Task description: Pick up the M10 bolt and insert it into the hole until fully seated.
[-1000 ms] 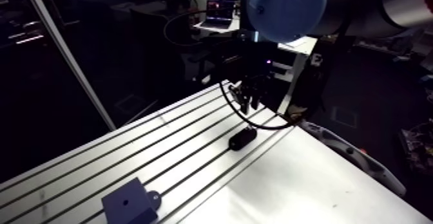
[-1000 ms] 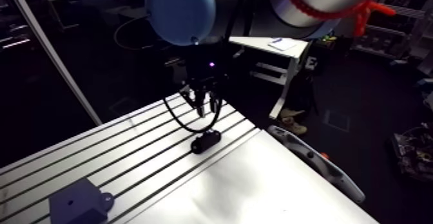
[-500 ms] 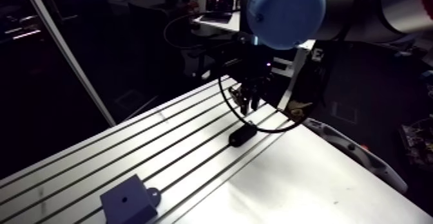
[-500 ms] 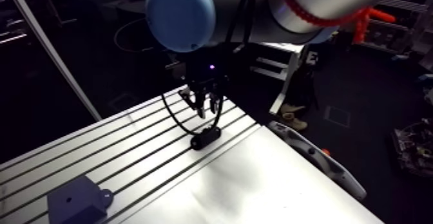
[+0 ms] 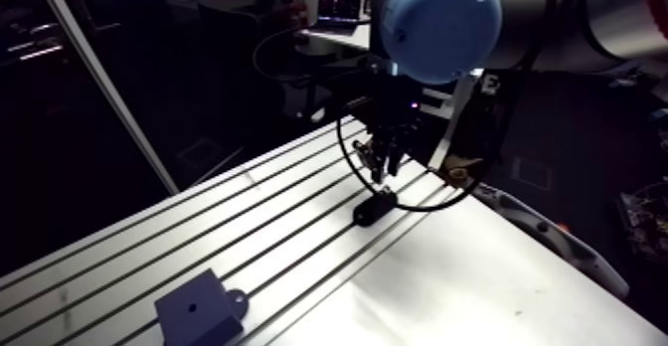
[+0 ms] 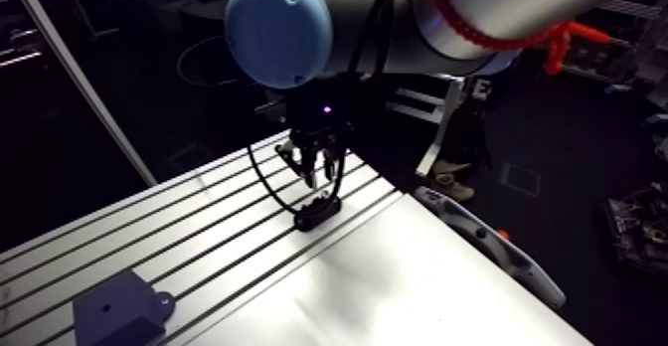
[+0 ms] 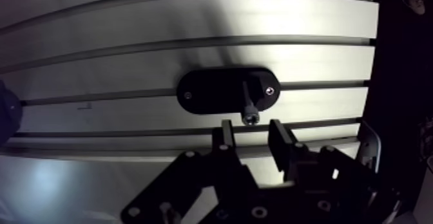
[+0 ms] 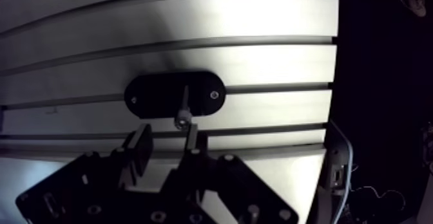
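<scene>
In the wrist view a small bolt (image 7: 249,104) stands upright in a black oval holder (image 7: 206,91) that lies on the slotted table (image 7: 129,33). The bolt's head points up at the camera. My gripper (image 7: 251,136) hangs above it, open, and its fingertips (image 7: 226,135) flank the space just short of the bolt head without touching it. In the arm view the gripper (image 5: 383,163) sits directly over the holder (image 5: 373,209). A dark blue block (image 5: 199,310) with a hole in its top face stands at the near left of the table.
The holder lies near the table's far right edge (image 7: 377,78), with a dark drop beyond it. A grey curved part (image 5: 542,236) runs along that side of the table. Long slots cross the tabletop.
The gripper has come down closer to the black holder and the bolt. The holder and the blue block have stayed in place.
</scene>
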